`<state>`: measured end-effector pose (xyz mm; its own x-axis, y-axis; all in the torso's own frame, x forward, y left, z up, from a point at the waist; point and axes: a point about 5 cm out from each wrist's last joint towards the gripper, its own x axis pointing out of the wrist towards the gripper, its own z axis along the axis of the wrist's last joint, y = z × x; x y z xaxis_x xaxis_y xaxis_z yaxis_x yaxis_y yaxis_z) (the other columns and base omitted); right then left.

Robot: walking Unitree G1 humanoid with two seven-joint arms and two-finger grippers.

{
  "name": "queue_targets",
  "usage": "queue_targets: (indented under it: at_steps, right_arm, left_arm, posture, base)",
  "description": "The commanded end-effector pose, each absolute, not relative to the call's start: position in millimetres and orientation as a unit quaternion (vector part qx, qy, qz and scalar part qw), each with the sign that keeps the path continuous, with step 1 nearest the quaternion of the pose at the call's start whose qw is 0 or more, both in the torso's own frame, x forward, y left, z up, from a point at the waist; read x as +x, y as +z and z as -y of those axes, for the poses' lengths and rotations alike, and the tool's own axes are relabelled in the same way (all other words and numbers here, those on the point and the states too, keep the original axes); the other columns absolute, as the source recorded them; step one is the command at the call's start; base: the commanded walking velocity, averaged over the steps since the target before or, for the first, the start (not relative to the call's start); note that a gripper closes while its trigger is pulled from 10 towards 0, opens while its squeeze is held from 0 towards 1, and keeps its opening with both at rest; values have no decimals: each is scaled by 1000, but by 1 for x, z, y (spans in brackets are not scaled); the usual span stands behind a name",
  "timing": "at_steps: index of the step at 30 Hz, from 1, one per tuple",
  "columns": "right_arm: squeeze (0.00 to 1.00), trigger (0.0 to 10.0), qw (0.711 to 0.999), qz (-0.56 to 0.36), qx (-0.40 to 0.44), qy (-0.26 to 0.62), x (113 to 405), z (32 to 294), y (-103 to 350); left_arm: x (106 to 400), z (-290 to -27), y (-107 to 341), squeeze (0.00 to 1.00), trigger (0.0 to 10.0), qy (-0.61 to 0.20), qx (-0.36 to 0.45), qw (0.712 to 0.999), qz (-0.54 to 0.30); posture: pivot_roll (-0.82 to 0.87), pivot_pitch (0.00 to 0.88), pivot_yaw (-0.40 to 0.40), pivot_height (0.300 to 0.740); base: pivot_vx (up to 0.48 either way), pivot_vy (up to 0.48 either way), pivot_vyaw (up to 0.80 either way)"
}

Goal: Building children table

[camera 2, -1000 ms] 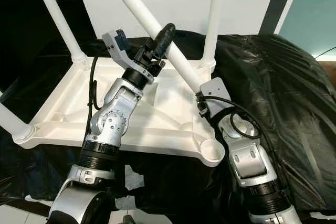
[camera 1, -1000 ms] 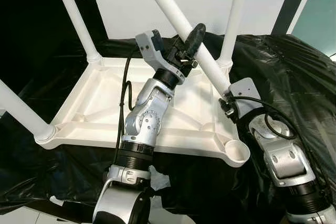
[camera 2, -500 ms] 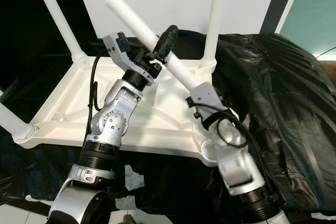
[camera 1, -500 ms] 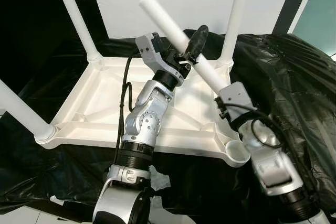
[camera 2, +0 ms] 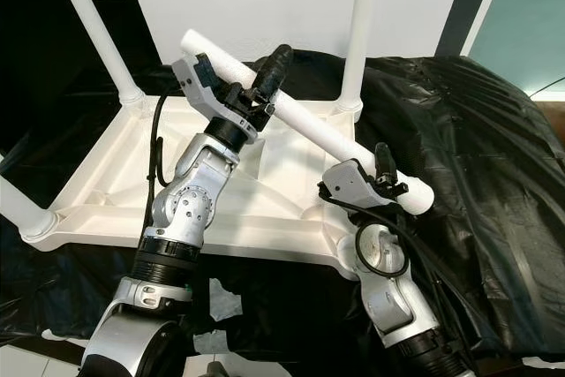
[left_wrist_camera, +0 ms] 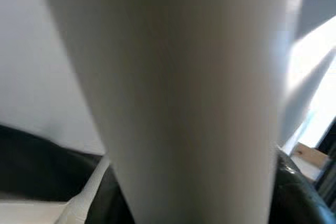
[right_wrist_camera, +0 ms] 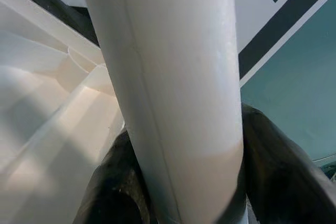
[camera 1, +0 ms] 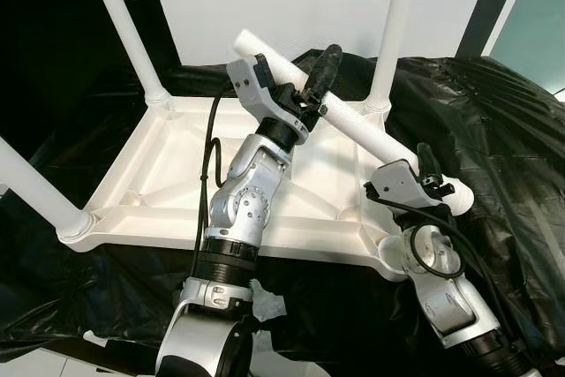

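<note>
Two grippers hold one loose white leg (camera 1: 353, 125): the left gripper (camera 1: 311, 99) is clamped across its upper part, the right gripper (camera 1: 430, 181) closed around its lower end, both wrist views showing the tube pinched between black fingers (right_wrist_camera: 268, 150). Over the last second the leg has swung sideways at much the same slant, and its lower end has swung away from the upturned tabletop (camera 1: 177, 174), out past the near right corner and over the black sheet (camera 1: 494, 130). That corner's socket (camera 1: 393, 258) lies just under the right wrist and is still bare, so by my reading the leg is further from seating than it was and must still be stood up. Three other legs (camera 1: 124, 28) already stand in the tabletop's remaining corners.
</note>
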<state>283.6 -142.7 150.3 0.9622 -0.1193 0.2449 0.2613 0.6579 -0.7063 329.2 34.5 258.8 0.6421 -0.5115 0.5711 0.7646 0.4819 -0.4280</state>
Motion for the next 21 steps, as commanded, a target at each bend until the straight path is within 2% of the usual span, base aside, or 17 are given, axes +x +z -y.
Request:
queue_targets:
  at_steps: [1, 5, 6, 7, 11, 15, 16, 21]
  right_arm:
    - [0, 9922, 906, 98, -393, -121, 287, 145, 154]
    - [0, 10000, 910, 100, -384, -119, 289, 143, 157]
    - [0, 10000, 924, 98, -358, -93, 291, 136, 158]
    - [1000, 10000, 931, 92, -345, -75, 292, 132, 158]
    - [1000, 10000, 943, 82, -320, -47, 293, 126, 162]
    - [1000, 10000, 957, 43, -286, 29, 296, 115, 169]
    - [0, 10000, 958, 28, -279, 53, 296, 117, 171]
    - [0, 10000, 955, -14, -273, 114, 294, 130, 173]
  left_arm:
    - [325, -23, 261, 0, 0, -405, -342, 826, 192]
    - [323, -22, 261, 0, 0, -413, -341, 822, 193]
    - [320, -20, 261, 0, 0, -428, -335, 816, 195]
    - [319, -20, 261, 0, 0, -431, -334, 815, 196]
    - [319, -19, 261, 0, 0, -432, -333, 815, 196]
    - [320, -19, 261, 0, 0, -430, -334, 816, 196]
    - [320, -19, 261, 0, 0, -429, -335, 816, 196]
    - [319, -19, 260, 0, 0, -428, -336, 816, 195]
  posture:
    - [-96, 0, 58, 740]
    - [-97, 0, 57, 740]
    - [-100, 0, 55, 740]
    - [-101, 0, 53, 740]
    - [-103, 0, 52, 740]
    - [-104, 0, 50, 740]
    - [-104, 0, 46, 740]
    - [-105, 0, 43, 740]
  base:
    - [0, 0, 0]
    - [0, 0, 0]
    - [0, 0, 0]
    - [0, 0, 0]
    - [0, 0, 0]
    - [0, 0, 0]
    - [0, 0, 0]
    - [0, 0, 0]
